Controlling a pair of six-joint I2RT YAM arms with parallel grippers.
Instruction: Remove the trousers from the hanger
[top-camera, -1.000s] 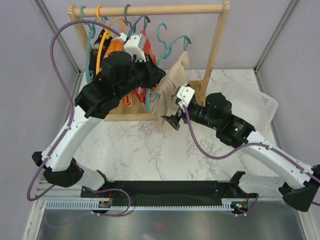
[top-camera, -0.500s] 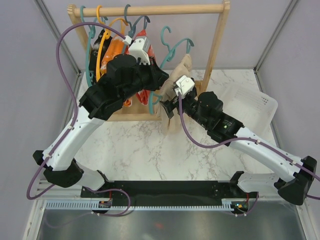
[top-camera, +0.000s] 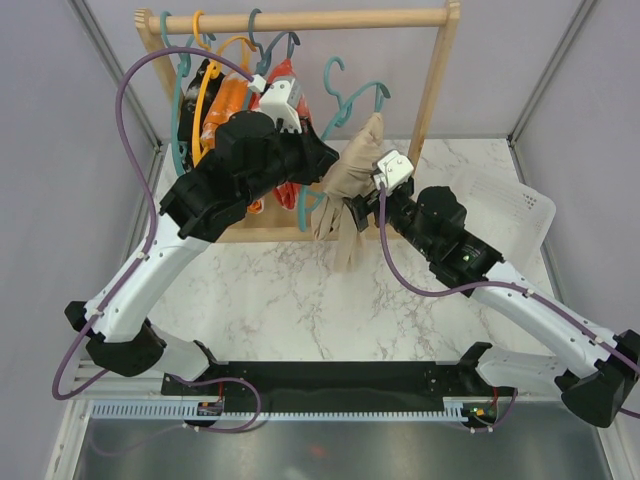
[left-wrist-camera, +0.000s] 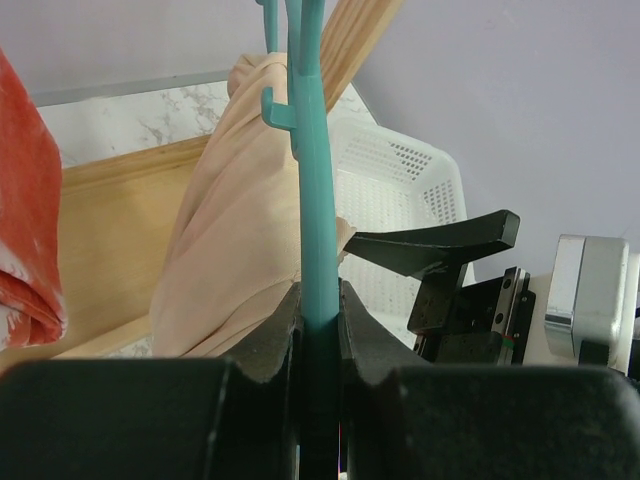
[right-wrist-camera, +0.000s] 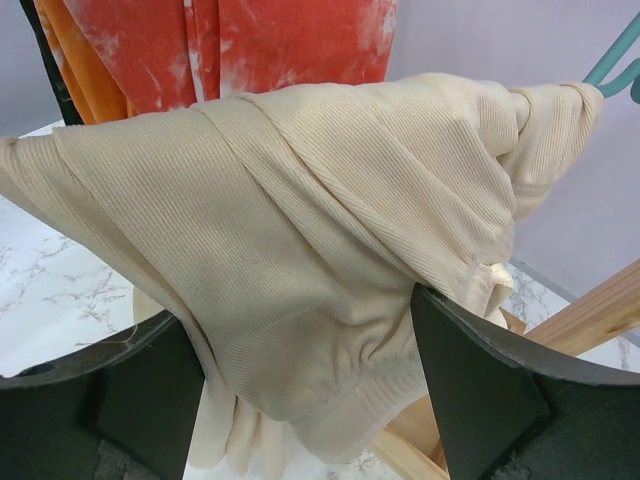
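The beige trousers (top-camera: 352, 172) hang on a teal hanger (top-camera: 352, 100) held away from the wooden rail. My left gripper (top-camera: 318, 160) is shut on that hanger's stem (left-wrist-camera: 320, 290), with the beige trousers (left-wrist-camera: 235, 235) just beyond it. My right gripper (top-camera: 366, 205) is open, its jaws on either side of the bunched beige trousers (right-wrist-camera: 300, 230), fingers (right-wrist-camera: 478, 395) wide apart. The red trousers (top-camera: 290, 85), the orange trousers (top-camera: 226, 100) and the black trousers (top-camera: 203, 78) hang on the rail behind my left arm. Red (right-wrist-camera: 285, 40) and orange (right-wrist-camera: 80, 60) cloth show behind the beige pair.
The wooden rack (top-camera: 300, 19) stands at the back of the marble table (top-camera: 300, 300), with its upright (top-camera: 432, 90) close to the right of the beige trousers. A white basket (top-camera: 505, 200) lies at the right, also in the left wrist view (left-wrist-camera: 400, 190).
My right gripper has moved right. The beige trousers have bunched up and swung right. The left gripper keeps its hold on the hanger.
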